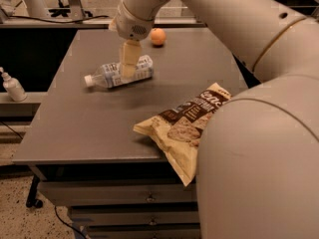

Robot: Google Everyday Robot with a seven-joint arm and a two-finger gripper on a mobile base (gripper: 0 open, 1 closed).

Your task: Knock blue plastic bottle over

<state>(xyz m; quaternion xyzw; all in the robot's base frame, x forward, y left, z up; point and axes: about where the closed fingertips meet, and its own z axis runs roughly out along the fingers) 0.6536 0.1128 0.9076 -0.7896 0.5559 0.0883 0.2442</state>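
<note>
The blue plastic bottle lies on its side on the grey table, left of centre, with its white cap pointing left. My gripper hangs down from the arm's wrist directly in front of the bottle's middle and covers part of its label. I cannot tell whether it touches the bottle.
An orange sits at the back of the table. A chip bag lies at the front right, hanging over the edge. My arm's large links fill the right side. A small white pump-top bottle stands on a shelf at the left.
</note>
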